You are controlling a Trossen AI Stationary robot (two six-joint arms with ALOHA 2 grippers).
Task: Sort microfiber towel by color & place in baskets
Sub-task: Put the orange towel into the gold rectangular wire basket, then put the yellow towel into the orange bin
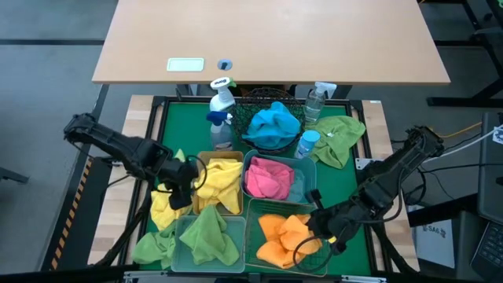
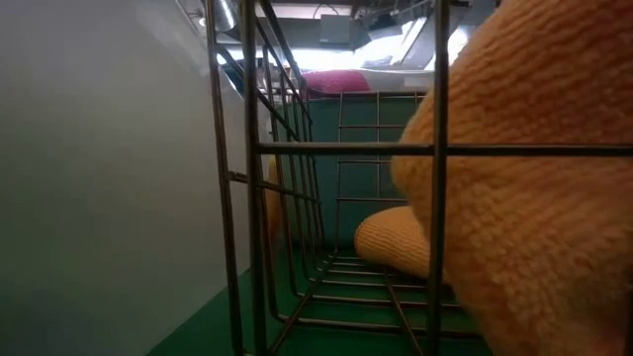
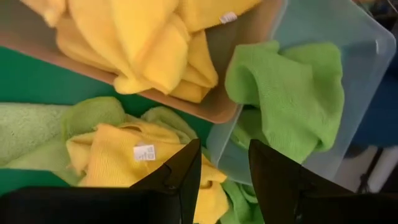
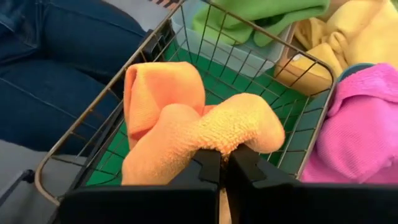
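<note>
My right gripper (image 1: 318,222) is shut on an orange towel (image 4: 205,124) over the green wire basket (image 4: 186,43), where orange cloth (image 1: 284,236) lies. My left gripper (image 3: 224,177) stands open with nothing between its fingers, above a loose yellow towel (image 3: 118,155) on the mat beside the amber bin (image 1: 206,157). That bin holds yellow towels (image 1: 222,179). The teal bin (image 1: 305,167) holds pink (image 1: 267,179), the pale-green bin (image 1: 182,228) green (image 1: 208,236), and the round black mesh basket (image 1: 245,118) blue (image 1: 273,122). My right gripper pinches a bunched fold of the orange towel (image 4: 231,140) between its two fingers. The fingers slant down from the table's right near side. The rest of the towel droops ahead of them into the wire basket, slack.
Loose green towels lie at the far right (image 1: 339,137) and near left (image 1: 153,248) of the mat. Spray bottles (image 1: 221,98) (image 1: 314,98) stand by the black basket. A person's legs in jeans (image 4: 50,62) show beyond the table's near edge.
</note>
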